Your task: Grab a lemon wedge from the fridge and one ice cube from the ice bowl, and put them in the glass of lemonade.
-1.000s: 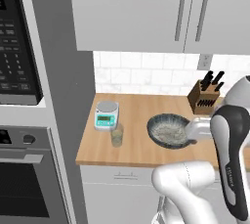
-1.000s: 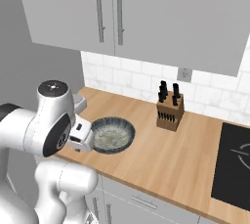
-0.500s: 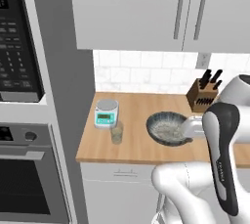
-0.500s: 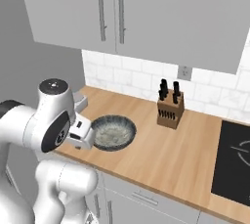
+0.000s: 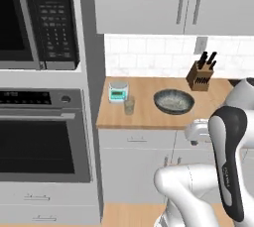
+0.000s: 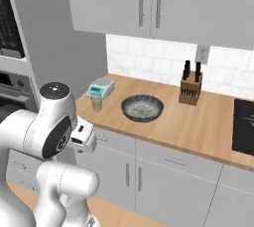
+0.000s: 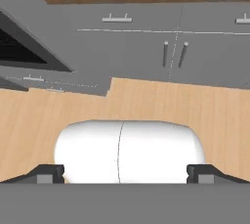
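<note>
The ice bowl (image 5: 173,101) (image 6: 143,108), wide with a dark rim and speckled inside, sits mid-counter. Left of it stands the glass of lemonade (image 5: 129,105) (image 6: 96,104), small and clear. My arm is folded low in front of the counter, well short of both. In the hand view my gripper (image 7: 125,173) is open, its dark fingertips (image 7: 46,173) far apart with nothing between them, facing the wooden floor and the cabinet fronts. The fridge and the lemon wedge are out of view.
A white and teal scale (image 5: 118,92) stands behind the glass, a knife block (image 5: 200,76) at the back right. The black oven and microwave column (image 5: 39,122) fills the left. A cooktop (image 6: 244,127) lies at the counter's right. Grey lower cabinets (image 7: 146,52) stand ahead above wooden floor (image 7: 161,105).
The whole picture has shifted: the base has backed away from the counter, so more of the oven column and the lower cabinets shows. The gripper stays open.
</note>
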